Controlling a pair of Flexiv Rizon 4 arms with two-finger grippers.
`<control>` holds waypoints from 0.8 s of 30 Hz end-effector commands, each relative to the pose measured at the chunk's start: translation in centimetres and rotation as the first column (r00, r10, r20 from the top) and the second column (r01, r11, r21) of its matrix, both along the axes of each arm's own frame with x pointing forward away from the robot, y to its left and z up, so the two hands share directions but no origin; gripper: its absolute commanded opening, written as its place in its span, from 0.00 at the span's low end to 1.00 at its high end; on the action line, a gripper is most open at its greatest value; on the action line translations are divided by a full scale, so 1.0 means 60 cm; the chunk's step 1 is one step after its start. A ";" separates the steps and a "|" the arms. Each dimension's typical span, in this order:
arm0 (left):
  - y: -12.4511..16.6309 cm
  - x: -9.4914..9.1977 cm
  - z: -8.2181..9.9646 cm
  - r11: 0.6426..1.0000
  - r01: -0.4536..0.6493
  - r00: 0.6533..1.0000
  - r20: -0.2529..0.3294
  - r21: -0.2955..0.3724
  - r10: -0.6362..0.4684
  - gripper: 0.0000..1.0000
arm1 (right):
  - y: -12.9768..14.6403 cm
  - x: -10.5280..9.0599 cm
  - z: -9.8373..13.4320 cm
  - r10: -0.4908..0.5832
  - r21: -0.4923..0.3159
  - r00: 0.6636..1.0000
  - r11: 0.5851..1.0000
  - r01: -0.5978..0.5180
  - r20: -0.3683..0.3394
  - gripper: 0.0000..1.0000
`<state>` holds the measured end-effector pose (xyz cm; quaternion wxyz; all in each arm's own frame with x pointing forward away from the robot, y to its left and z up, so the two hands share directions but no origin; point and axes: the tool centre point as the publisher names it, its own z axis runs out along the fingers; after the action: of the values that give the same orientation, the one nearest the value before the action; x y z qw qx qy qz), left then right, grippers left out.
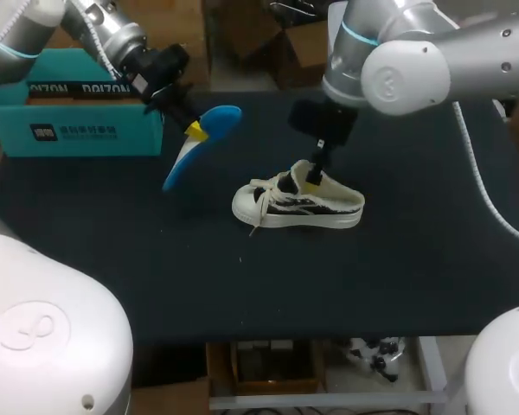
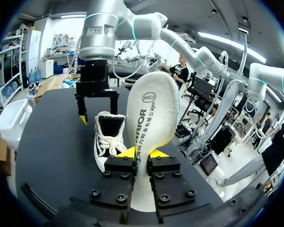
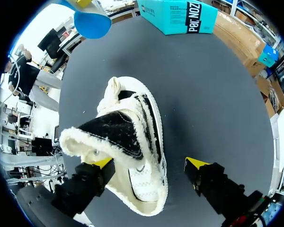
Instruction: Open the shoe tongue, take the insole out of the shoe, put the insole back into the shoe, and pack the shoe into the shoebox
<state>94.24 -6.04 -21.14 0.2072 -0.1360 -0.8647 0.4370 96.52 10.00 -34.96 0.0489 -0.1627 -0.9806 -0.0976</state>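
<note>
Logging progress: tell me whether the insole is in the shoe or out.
Out. The left gripper holds the insole in the air, clear of the shoe, which stands on the table.

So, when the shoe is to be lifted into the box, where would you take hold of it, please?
Probably the heel collar, from straight above: the shoe stands upright on its sole with the opening facing up, so one finger could drop inside and one behind the heel, pinching that thin upright wall.
</note>
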 end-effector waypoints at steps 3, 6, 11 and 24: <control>0.009 -0.006 -0.005 0.998 -0.056 0.998 0.035 0.000 0.056 0.00 | 0.009 0.010 0.000 0.017 -0.129 0.999 0.991 -0.022 -0.034 0.58; 0.011 -0.002 -0.008 0.998 -0.062 0.997 0.035 0.007 0.062 0.00 | 0.013 0.013 -0.003 0.019 -0.142 0.999 0.990 -0.024 -0.032 0.14; 0.008 0.002 -0.013 0.998 -0.064 0.997 0.033 0.018 0.064 0.00 | 0.015 0.012 -0.011 0.014 -0.132 0.999 0.991 -0.019 -0.043 0.00; -0.009 0.020 -0.009 1.000 -0.025 0.999 0.036 0.014 0.025 0.00 | 0.005 -0.010 0.015 -0.130 -0.089 0.991 0.988 0.126 -0.041 0.00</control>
<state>94.78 -6.29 -21.65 0.1803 -0.1269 -0.8743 0.4324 96.50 11.02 -34.54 0.0656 -0.2246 -0.9713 -0.0421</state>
